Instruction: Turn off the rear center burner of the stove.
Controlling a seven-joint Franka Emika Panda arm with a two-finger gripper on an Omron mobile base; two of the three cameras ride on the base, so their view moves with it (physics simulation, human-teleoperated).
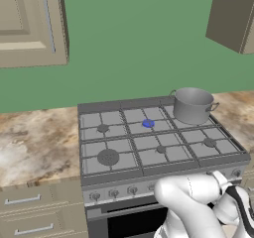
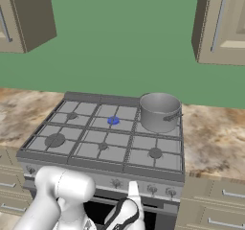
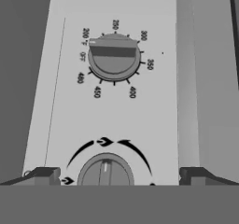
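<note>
Gripper (image 3: 115, 172) is being held released, jaws straddling a knob (image 3: 105, 170) on the stove (image 1: 119, 185) front edge, so the blue-glowing rear center burner (image 1: 148, 124) can be shut off.

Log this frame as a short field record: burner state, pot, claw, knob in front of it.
rear center burner: glowing blue, so apparently lit
stove: six burners under grid grates, knob row along the front
pot: upright on the rear right grate
claw: open, fingers apart on either side of a burner knob
burner knob: between the fingertips, not gripped
temperature dial: beyond that knob on the panel
</note>
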